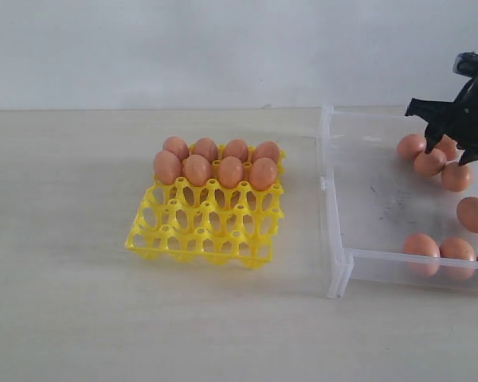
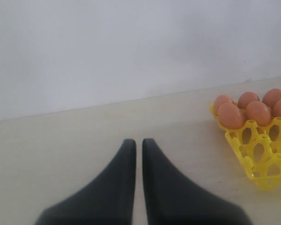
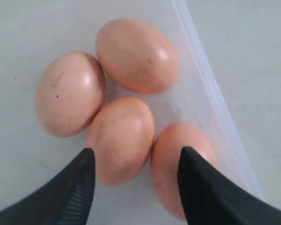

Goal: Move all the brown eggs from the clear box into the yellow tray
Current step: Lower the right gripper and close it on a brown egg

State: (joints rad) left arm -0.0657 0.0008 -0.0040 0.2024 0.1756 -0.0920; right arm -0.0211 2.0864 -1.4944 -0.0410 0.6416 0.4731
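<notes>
You're sitting halfway: eight eggs (image 1: 230, 171) filling the tray (image 1: 199, 235), roughly eight waiting in the box (image 1: 374, 199), right claw (image 3: 136, 151) hovering half open, empty.

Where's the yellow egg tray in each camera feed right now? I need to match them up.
Exterior view: bright yellow plastic lattice egg tray left of centre.
Left wrist view: tray cut off at the frame edge, beyond the left gripper.
Right wrist view: not in it.
Shared landmark: brown eggs filling its far rows, in exterior and left wrist views.
</notes>
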